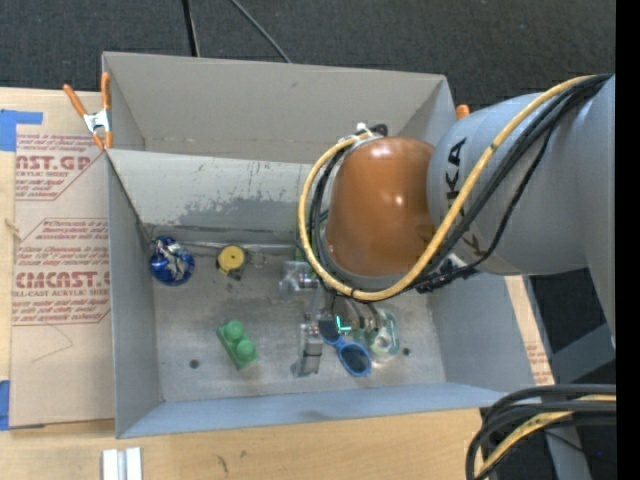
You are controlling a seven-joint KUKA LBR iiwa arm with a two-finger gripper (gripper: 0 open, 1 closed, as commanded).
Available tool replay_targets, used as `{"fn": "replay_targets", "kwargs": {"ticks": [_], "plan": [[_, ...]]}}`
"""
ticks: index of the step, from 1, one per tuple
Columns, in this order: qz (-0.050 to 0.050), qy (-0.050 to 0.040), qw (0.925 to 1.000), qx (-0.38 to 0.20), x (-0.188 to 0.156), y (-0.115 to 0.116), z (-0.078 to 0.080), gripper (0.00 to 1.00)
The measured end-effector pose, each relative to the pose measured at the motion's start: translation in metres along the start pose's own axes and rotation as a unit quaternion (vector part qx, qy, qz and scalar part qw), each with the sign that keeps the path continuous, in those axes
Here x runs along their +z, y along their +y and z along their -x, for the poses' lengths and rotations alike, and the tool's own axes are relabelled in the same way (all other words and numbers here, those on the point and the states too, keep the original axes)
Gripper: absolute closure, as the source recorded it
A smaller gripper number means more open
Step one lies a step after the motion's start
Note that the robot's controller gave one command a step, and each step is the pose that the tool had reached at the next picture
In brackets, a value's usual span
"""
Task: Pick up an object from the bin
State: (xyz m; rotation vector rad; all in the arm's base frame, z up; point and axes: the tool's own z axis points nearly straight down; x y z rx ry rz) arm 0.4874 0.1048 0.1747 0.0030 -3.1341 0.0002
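Approach step, nothing seen gripped yet. End effector (325, 333) low in bin (130, 268), right of green block (238, 345), just over blue glasses (351, 357) lying further right of block; apart or together, cannot tell. Next, likely: centre on glasses, clamp, lift straight up.

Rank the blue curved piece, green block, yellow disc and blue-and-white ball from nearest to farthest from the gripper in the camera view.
1. Blue curved piece, right beside the gripper.
2. Green block, front middle.
3. Yellow disc, back, left of centre.
4. Blue-and-white ball, far left.
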Motion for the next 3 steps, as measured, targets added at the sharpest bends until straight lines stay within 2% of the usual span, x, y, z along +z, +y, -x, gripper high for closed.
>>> {"fn": "replay_targets", "kwargs": {"ticks": [1,2,3], "plan": [[0.0,-0.0014,0.9955,-0.095,0.109,0.045,0.017,0.0],[0.0,-0.0031,0.9956,-0.094,0.105,0.044,0.018,1.0],[0.0,-0.009,0.9922,-0.124,-0.053,0.034,0.039,1.0]]}}
